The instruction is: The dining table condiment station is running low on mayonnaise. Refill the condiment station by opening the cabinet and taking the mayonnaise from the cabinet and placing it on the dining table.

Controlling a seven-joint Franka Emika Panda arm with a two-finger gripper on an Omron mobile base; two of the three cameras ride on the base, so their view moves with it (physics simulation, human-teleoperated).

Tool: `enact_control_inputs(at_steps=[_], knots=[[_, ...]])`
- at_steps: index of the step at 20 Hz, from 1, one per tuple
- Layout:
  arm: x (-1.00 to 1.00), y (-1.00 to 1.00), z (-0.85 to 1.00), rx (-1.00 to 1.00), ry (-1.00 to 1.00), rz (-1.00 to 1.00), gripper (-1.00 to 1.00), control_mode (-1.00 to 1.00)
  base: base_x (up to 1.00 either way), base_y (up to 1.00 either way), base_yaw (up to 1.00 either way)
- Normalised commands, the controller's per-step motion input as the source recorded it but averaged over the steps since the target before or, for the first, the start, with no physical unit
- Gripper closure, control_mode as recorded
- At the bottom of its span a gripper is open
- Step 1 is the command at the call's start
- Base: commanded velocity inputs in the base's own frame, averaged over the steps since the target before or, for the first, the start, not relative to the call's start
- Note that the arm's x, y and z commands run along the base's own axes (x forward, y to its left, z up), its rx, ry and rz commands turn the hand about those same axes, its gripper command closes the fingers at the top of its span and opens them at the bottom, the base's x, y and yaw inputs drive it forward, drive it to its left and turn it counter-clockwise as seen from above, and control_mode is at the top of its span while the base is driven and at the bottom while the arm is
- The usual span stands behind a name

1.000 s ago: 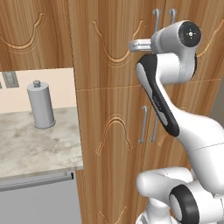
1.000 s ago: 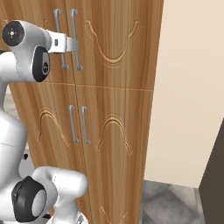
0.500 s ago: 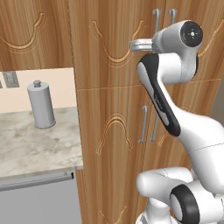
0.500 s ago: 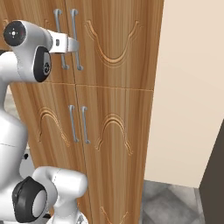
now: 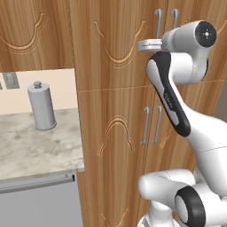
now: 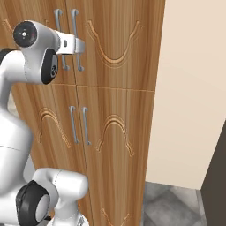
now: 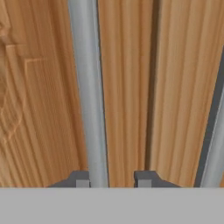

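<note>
Wood grain pretty much everywhere. The tall brown cabinet stands dead ahead of the robot, and both upper doors, the ones with the carved arch lines, sit flush and shut.

In the left base view the arm rises from about 5 o'clock and bends up to about 1 o'clock. There the hand pokes straight at the pair of long grey bar handles where the upper doors meet. In the right base view the hand sits at about 11 o'clock, right on those bars.

The hand view is the useful one. The hand straddles one grey bar handle, which runs from 12 down to 6 between the two fingertips. One fingertip sits right against the bar. The other fingertip stands off it with a strip of bare wood showing in between. So the jaws are around the handle but not clamped on it, and I'd call that partly open. The second bar runs along the 3 o'clock edge.

Other stuff: the lower doors have shorter handles. At 9 o'clock in the left base view a grey canister stands upright on a marbled desk just beside the cabinet. In the right base view a plain beige wall is at 3 o'clock.
</note>
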Motion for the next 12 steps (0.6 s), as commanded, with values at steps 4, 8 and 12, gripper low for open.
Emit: enact_control_inputs(at_steps=[4,8,12], knots=[[-0.04,0.58,0.0,-0.1,0.0,0.16,1.0,-1.0,0.0,0.0,0.0],[-0.57,0.76,0.09,-0.18,0.0,0.19,1.0,-1.0,0.0,0.0,0.0],[-0.93,0.54,0.24,-0.2,0.06,0.2,1.0,-1.0,0.0,0.0,0.0]])
